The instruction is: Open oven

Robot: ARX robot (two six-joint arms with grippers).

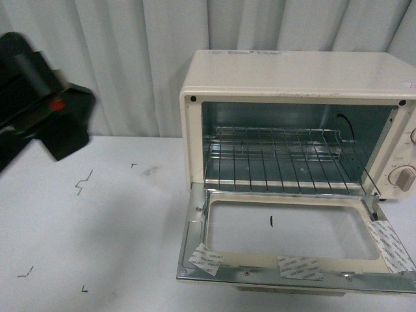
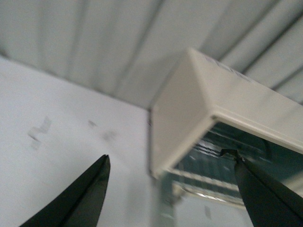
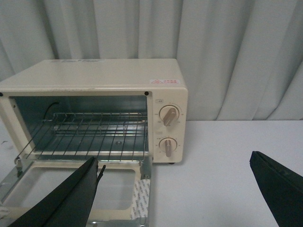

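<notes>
The oven [image 1: 292, 84] sits to the right on the table [image 1: 97, 227]. Its door [image 1: 195, 260] lies flat toward us, hinge running left to right, and the rack [image 1: 279, 159] is bare; cream body, beige knobs. We judge it open. Our left gripper [image 2: 169, 156], fingers spread, hangs off its left corner and seems nearer. The right gripper [image 3: 173, 158], also spread, faces its front.

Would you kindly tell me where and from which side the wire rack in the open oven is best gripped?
I would grip the wire rack at the middle of its front edge, coming from the front over the lowered door. It lies level, rods running front to back, and the oven walls close off every other side.
</notes>
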